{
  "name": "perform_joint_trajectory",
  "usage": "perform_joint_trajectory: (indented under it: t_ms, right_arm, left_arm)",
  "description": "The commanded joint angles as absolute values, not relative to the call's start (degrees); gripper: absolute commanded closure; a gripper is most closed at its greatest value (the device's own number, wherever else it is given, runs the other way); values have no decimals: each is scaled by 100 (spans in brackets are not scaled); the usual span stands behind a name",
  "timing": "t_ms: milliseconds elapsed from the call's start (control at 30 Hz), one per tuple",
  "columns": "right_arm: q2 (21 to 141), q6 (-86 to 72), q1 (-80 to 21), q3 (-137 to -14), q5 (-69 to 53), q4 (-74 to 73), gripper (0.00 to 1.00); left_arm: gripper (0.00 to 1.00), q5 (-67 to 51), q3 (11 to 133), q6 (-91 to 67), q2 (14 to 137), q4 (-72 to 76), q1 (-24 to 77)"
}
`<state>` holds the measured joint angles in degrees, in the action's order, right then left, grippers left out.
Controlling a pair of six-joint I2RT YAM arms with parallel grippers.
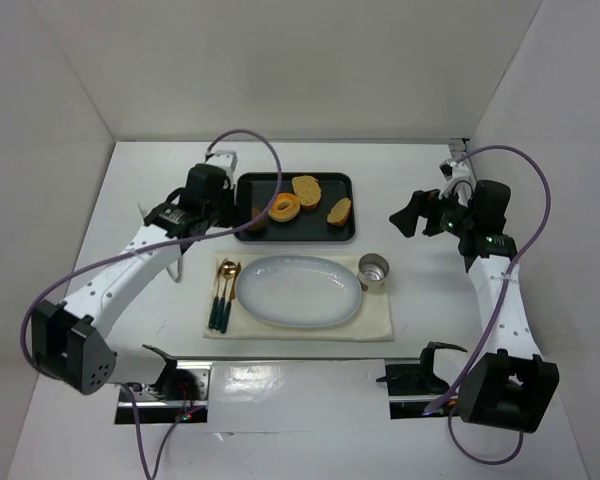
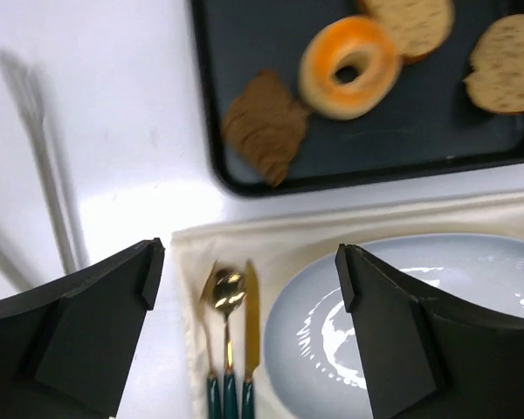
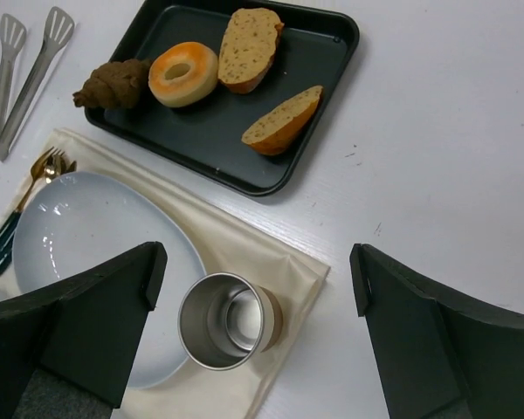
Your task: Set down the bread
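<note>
The bread (image 1: 284, 208) is a golden-orange ring lying in the black tray (image 1: 310, 232), left of centre. It also shows in the left wrist view (image 2: 319, 78) and the right wrist view (image 3: 201, 83). My left gripper (image 1: 180, 222) is open and empty, hovering left of the tray; in its own view (image 2: 250, 262) it is above the cutlery and the plate's left edge. My right gripper (image 1: 412, 215) is open and empty, right of the tray; in its own view (image 3: 258, 262) it is above the metal cup.
The tray also holds two toast slices (image 1: 306, 190) (image 1: 339, 211) and a dark brown lump (image 2: 264, 127). A pale blue oval plate (image 1: 300, 290), gold cutlery (image 1: 224, 290) and a steel cup (image 1: 373, 270) sit on a cream napkin (image 1: 375, 318). Metal tongs (image 3: 26, 78) lie left of the tray.
</note>
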<state>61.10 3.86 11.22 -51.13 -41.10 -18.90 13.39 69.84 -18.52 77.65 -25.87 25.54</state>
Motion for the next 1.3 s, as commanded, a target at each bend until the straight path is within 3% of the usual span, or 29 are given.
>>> perform_joint_trajectory:
  t_ms: [0, 233, 667, 1267]
  right_arm:
    - [5802, 290, 1090, -5284, -4069, -1513, 0]
    - [5554, 1124, 1090, -5000, -4447, -1616, 0]
    - [5897, 1178, 1090, -5247, -4562, -1969, 0]
    - [5897, 1178, 1090, -5247, -4562, -1969, 0]
  left_arm:
    - [0, 1204, 6181, -2399, 6980, -2110, 2084]
    - [0, 1036, 5098, -2426, 6407, -1978, 827]
    - [1, 1837, 4877, -2039, 7584, -1828, -183]
    - [6, 1433, 5106, -1705, 8561, -1485, -413]
